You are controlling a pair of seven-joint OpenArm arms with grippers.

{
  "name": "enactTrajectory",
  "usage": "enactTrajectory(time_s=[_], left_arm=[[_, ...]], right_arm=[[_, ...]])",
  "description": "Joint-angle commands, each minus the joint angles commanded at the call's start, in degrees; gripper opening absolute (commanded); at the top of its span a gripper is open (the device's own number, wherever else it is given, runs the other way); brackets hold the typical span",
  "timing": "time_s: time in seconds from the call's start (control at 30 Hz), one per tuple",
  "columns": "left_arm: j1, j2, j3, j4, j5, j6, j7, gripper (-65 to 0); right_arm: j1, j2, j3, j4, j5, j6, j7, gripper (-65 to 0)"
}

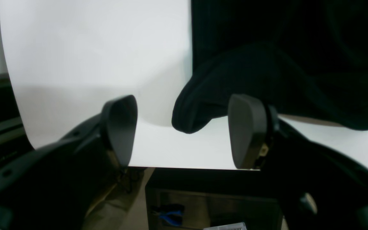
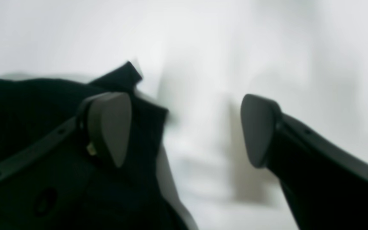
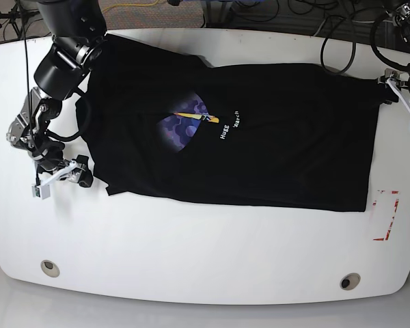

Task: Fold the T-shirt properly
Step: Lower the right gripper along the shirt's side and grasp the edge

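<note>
While both tools, left (image 1: 184, 131) and right (image 2: 184, 129), gape unclenched, black T-shirt (image 3: 260, 150) lying between them, partly folded over itself

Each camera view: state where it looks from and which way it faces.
Left wrist: mounted on the left arm, looking past its open black claw at a corner of the black cloth T-shirt, the white table's edge and what lies below it.
Right wrist: mounted on the right arm, facing the shirt's edge and white tabletop between the black fingers of its open claw.
Base: high up, looking down over the table; both arms show.
All three share the shirt and table.
</note>
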Motion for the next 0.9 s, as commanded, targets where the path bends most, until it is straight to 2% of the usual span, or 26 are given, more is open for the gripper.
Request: enactTrajectory(time_s=[0.17, 0.4, 0.63, 0.9], left_arm=[[-1.3, -0.1, 0.0, 0.0, 0.1, 0.0, 0.0, -24.2], [-1.6, -0.1, 0.0, 0.0, 0.1, 0.0, 0.0, -24.2], [-1.6, -0.1, 0.0, 0.0, 0.1, 0.0, 0.0, -24.2], [-1.6, -0.1, 0.4, 0.0, 0.1, 0.0, 0.0, -24.2]], right_arm=[[1.0, 0.1, -1.5, -6.0, -0.4, 0.00, 5.3, -14.9], [1.0, -0.9, -1.6, -8.0, -0.3, 0.00, 6.2, -15.7], [0.8, -2.9, -1.7, -7.9, -0.4, 0.00, 5.9, -29.5], [0.6, -4.2, -1.7, -7.9, -0.4, 0.00, 5.3, -30.9]])
